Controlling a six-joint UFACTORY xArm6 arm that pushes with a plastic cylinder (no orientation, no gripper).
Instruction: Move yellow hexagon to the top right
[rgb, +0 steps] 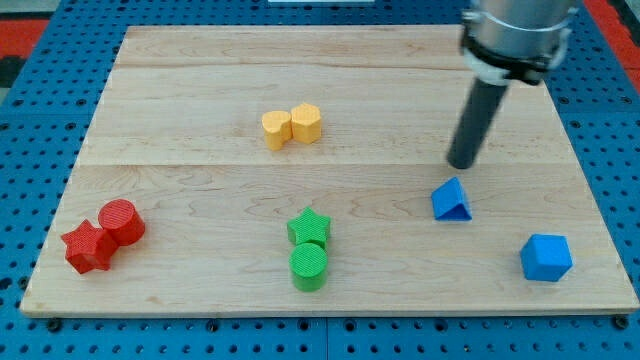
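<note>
Yellow hexagon (276, 129) sits a little to the 11 o'clock of the counter's (180, 90) middle, its flat top and ridged, printed-looking sides plain to see. Touching it at its 9 o'clock is a second yellow block (307, 123), rounder, nearly a cylinder; the two stand side by side as a pair.

No claw ends this arm: it finishes in a straight dark rod hanging from a grey metal collar at the view's 1 o'clock, so nothing opens, closes or grips. My tip (463, 165) rests on the wood toward 3 o'clock of the yellow pair and well apart from it, touching no block. Just at the tip's 6 o'clock, near but apart, lies the blue triangular block (451, 200). Farther toward 4 o'clock, by the counter's edge, is a chunky blue block (546, 258) with angled faces.

At 6 o'clock a green star (309, 227) touches a green cylinder (309, 267) with a ribbed top. At 8 o'clock a red star (88, 246) touches a red cylinder (121, 220), ribbed likewise.

Pale wooden planks with a light grain make up the counter, which lies on a blue gridded base (30, 130).
</note>
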